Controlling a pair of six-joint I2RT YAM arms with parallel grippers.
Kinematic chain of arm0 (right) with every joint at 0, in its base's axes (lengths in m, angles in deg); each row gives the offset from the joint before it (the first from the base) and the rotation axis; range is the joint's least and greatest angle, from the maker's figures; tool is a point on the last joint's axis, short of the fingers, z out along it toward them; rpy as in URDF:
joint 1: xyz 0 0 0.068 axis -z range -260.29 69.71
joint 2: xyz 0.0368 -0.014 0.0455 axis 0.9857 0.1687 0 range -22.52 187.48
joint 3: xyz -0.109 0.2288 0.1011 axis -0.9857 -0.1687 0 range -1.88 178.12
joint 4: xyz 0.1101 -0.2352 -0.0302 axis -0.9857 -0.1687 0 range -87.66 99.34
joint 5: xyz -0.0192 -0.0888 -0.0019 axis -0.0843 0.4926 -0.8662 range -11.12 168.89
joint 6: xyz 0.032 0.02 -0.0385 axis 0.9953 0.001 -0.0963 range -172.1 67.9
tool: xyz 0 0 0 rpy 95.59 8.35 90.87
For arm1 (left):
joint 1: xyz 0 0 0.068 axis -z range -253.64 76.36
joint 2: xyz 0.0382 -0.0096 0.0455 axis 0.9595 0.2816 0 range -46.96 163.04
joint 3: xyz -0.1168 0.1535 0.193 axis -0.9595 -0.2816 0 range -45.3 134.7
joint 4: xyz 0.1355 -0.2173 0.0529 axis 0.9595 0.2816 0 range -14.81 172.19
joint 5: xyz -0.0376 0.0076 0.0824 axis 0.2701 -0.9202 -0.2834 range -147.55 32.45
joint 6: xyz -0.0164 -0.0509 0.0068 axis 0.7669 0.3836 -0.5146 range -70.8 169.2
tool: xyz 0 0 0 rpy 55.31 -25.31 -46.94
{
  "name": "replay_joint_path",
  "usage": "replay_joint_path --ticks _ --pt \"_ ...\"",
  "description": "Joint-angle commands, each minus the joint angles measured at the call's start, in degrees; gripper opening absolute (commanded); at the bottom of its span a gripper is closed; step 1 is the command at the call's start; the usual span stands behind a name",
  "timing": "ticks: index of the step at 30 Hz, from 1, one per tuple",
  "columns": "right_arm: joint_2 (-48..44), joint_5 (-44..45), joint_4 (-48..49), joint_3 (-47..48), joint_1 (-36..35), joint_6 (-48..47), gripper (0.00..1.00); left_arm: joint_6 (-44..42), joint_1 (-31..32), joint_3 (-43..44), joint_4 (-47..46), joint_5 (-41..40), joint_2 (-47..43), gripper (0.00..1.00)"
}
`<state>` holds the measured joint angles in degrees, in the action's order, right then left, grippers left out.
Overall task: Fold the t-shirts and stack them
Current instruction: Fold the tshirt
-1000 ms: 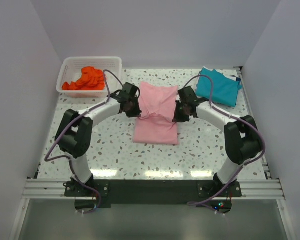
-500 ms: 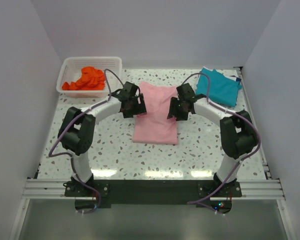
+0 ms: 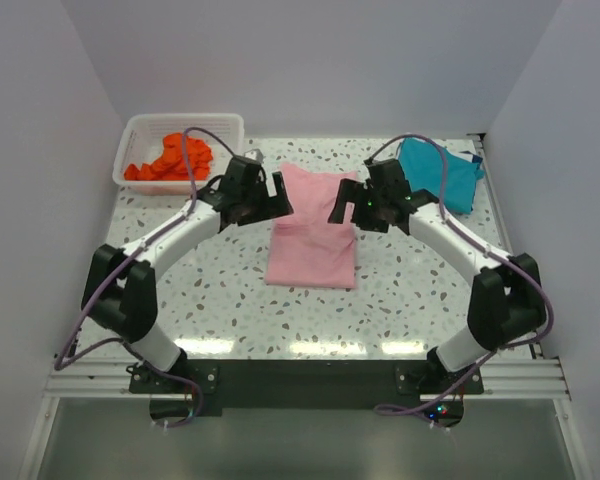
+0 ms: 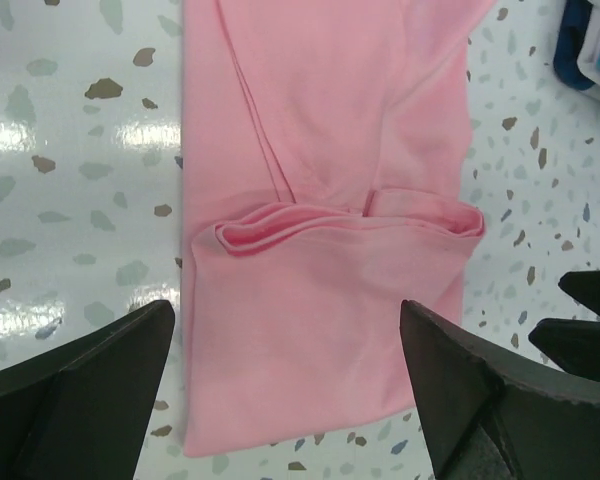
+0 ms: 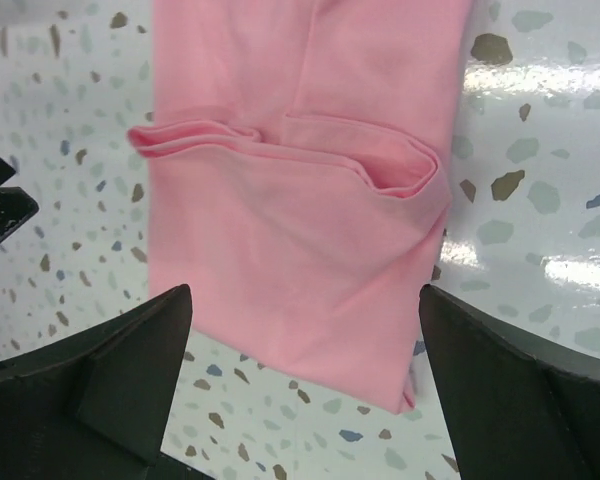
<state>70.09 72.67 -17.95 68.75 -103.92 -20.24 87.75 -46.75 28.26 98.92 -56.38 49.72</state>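
The light pink t-shirt (image 3: 313,240) lies folded on the table's middle, its near part doubled up toward the far part; the fold ridge shows in both wrist views (image 4: 320,250) (image 5: 300,200). My left gripper (image 3: 276,196) (image 4: 285,320) hovers open above the shirt's far left corner, holding nothing. My right gripper (image 3: 341,204) (image 5: 305,300) hovers open over the far right corner, also holding nothing. The teal blue t-shirt (image 3: 438,172) lies folded at the back right. The orange-red t-shirt (image 3: 170,158) sits crumpled in the basket.
A white mesh basket (image 3: 185,122) stands at the back left corner. White walls close in the table on the left, back and right. The right gripper's fingers (image 4: 580,305) show at the left wrist view's right edge.
Both grippers have gone from shut to open, letting go of the pink shirt's folded edge, and have risen above it. The shirt now lies flatter.
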Motion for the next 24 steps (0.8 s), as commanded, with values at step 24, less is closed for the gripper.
replay_joint_path --ticks 24 --pt "21.4 -18.0 20.1 8.4 -6.0 -4.4 0.99 8.5 0.1 -37.2 2.2 0.1 -37.0 1.00"
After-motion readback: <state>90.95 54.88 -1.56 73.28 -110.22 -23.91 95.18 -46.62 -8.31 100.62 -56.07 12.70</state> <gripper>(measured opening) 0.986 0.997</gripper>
